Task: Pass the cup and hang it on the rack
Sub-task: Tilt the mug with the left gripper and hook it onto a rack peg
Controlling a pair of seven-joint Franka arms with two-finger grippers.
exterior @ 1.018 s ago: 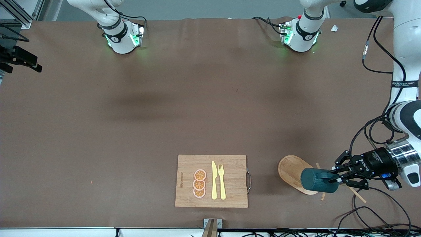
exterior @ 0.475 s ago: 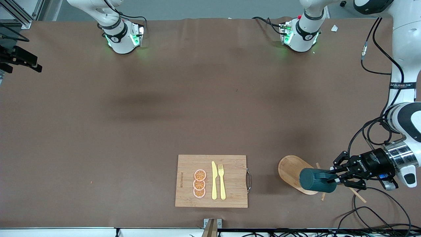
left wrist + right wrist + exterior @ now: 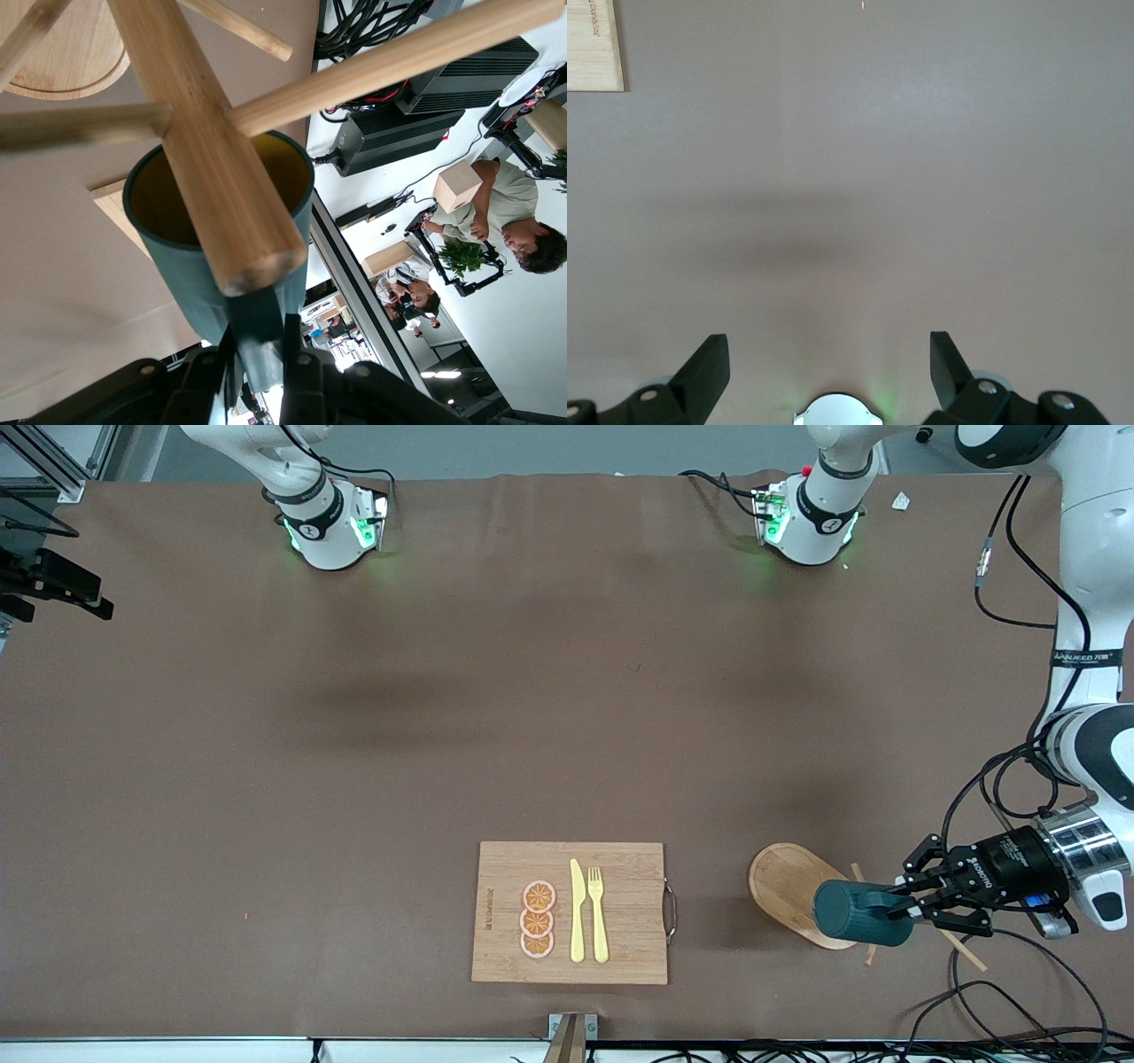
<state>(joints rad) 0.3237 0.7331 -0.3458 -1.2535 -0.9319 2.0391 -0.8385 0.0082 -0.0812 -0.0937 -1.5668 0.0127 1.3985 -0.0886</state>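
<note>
Left gripper: jaws clamped tight on the cup's little side handle, nothing else in them. You can see the handle pinched between the two black fingers in the left wrist view.

Cup: dark teal, held on its side up in the air, over the end of the rack's oval base that sits toward the left arm's end of the table. Its yellow-tan inside faces the rack's post.

Rack: light wooden mug tree, standing near the front edge of the table. In the left wrist view the post runs right across the cup's mouth and the thin pegs fan out around it. Can't tell if the cup's rim is actually touching a peg or just crowding it.

Left arm pose: comes down the table's edge at its own end, wrist bent so the gripper lies roughly level, pointing in at the rack.

Right gripper: jaws wide apart, holding nothing, hanging over bare brown table. That arm is just waiting.

Room to move: wide open tabletop across the middle. The cutting board with its orange slices, yellow knife and fork sits beside the rack, well apart from it. Loose black cables lie on the table under the left gripper, near the front edge.
</note>
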